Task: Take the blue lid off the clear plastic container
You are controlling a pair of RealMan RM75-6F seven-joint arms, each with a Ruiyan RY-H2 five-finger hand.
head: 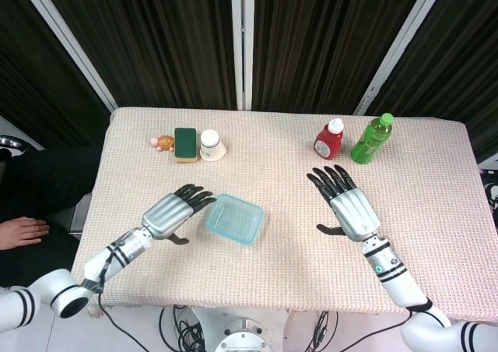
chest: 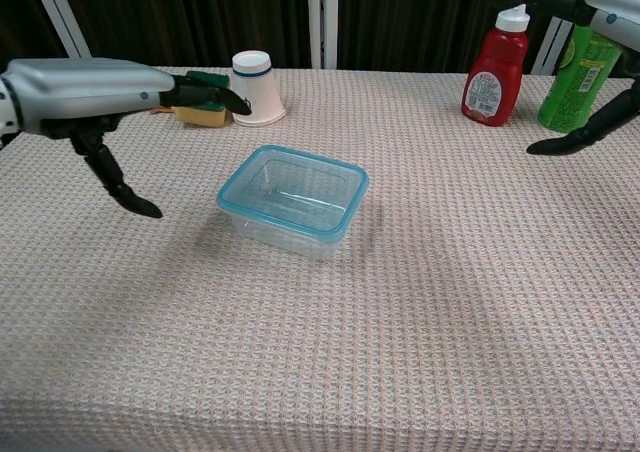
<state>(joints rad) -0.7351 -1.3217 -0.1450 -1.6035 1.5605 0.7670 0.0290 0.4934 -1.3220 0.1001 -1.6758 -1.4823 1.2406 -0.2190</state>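
Both hands are empty, their fingers spread, so the task stands at the approach: nothing is grasped yet. The clear plastic container (head: 234, 219) sits near the middle of the counter (head: 436, 173), turned a little askew, with the blue lid (chest: 293, 190) on its rim. The left hand (head: 173, 211) hovers just beside the container's left side, fingers (head: 198, 200) pointing toward it but apart from it. The right hand (head: 347, 202) hangs well apart to the right, nearer the ketchup bottle (head: 328, 139) and green bottle (head: 371, 139). The next move likely calls for one hand to steady the box while the other hooks a lid corner and peels upward.
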